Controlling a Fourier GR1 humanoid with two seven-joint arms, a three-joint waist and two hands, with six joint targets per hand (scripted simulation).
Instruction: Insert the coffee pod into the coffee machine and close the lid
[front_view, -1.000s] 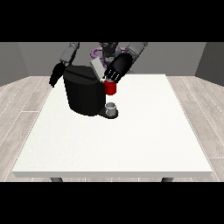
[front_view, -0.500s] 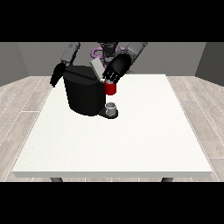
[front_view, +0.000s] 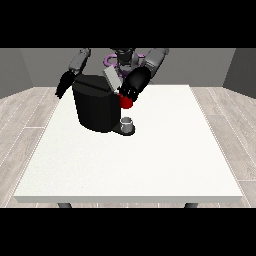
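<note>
Worktop: white worktop (front_view: 150, 165) carries my black boxy coffee machine (front_view: 97, 107).
Hand at view's right (front_view: 134, 86): above machine's red thing (front_view: 126, 102); grip unclear.
Hand at view's left (front_view: 63, 85): beside machine; grip unclear.

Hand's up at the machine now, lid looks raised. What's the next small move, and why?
Probably ease the hand at the view's right down onto the red thing to seat the pod. That hand is by the top of the coffee machine, just above a red thing at the machine, and the lid stands tilted up. I can't see the pod.

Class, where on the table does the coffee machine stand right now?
In the front view the black coffee machine stands on the white table, far side, left of centre, between the two hands, with a red thing at the machine on its right.
</note>
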